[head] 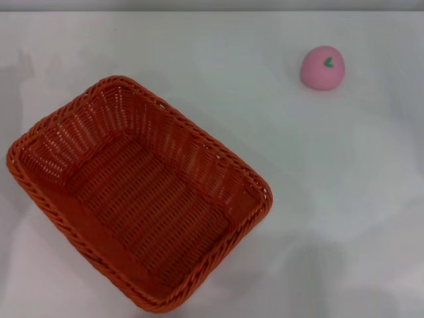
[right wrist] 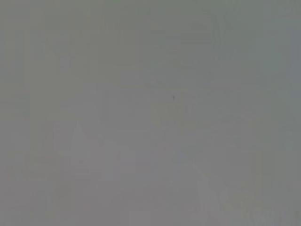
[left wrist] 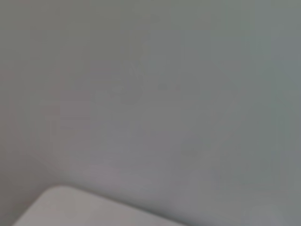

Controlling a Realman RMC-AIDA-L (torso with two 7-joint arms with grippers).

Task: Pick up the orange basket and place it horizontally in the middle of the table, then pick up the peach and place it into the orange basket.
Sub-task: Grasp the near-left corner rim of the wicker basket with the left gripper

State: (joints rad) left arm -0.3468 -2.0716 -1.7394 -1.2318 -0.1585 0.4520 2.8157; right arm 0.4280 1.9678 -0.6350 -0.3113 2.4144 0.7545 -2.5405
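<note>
The orange basket [head: 136, 192] lies on the white table [head: 331, 199] at the near left in the head view, turned diagonally, its inside bare. The peach [head: 322, 67], a small pink ball with a green leaf mark, rests at the far right, well apart from the basket. Neither gripper shows in any view. The left wrist view holds only a grey surface and a pale corner [left wrist: 70, 209]. The right wrist view is plain grey.
The table's far edge [head: 212, 11] runs along the top of the head view. Bare white tabletop lies between the basket and the peach and across the near right.
</note>
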